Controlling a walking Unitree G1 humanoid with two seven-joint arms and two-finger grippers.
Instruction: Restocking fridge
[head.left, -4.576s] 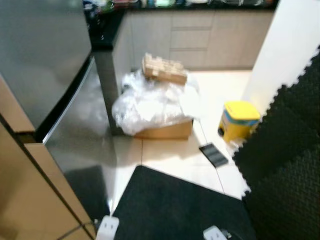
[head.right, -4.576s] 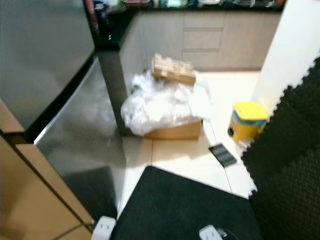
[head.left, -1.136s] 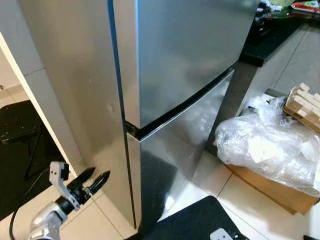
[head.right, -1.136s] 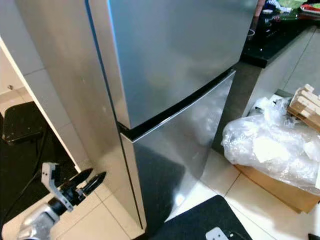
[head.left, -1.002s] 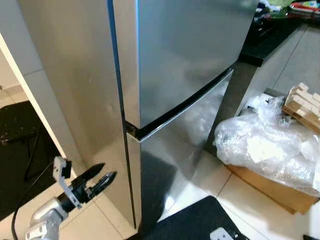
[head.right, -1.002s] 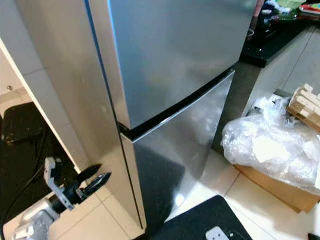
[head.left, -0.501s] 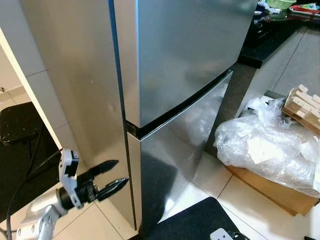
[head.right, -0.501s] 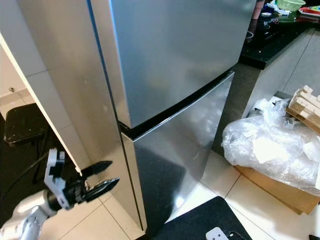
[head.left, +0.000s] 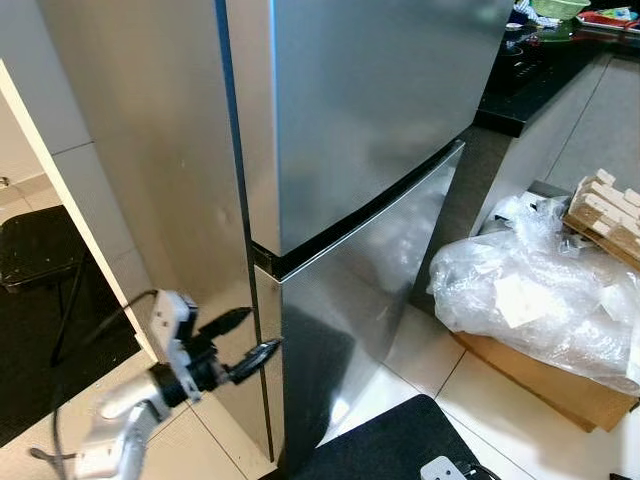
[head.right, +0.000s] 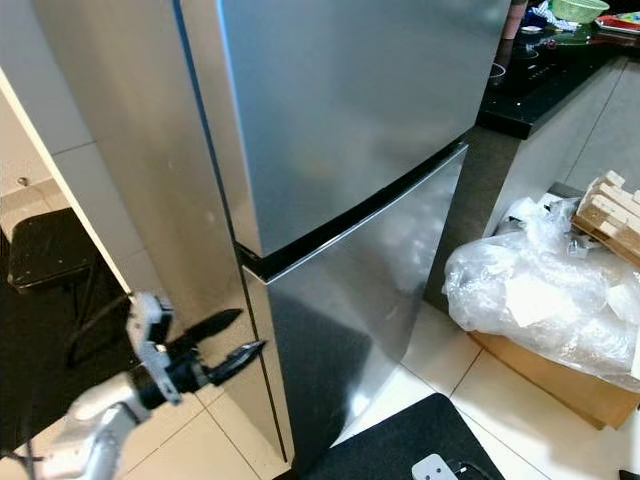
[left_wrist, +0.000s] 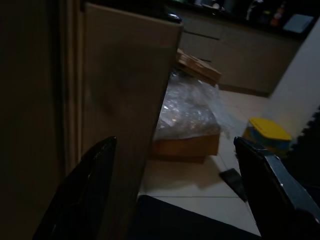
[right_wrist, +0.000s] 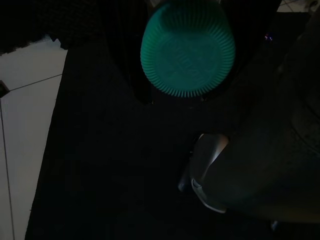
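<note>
Evidently the left gripper (head.left: 245, 338), fingers spread wide, is reaching for the closed fridge's (head.left: 380, 130) lower door edge; the right gripper (right_wrist: 187, 95) is holding a green-capped bottle (right_wrist: 188, 47) below. Opening comes next.

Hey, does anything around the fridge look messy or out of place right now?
Yes. A crumpled clear plastic sheet is heaped over a brown cardboard box on the kitchen floor, right of the closed silver fridge.
</note>
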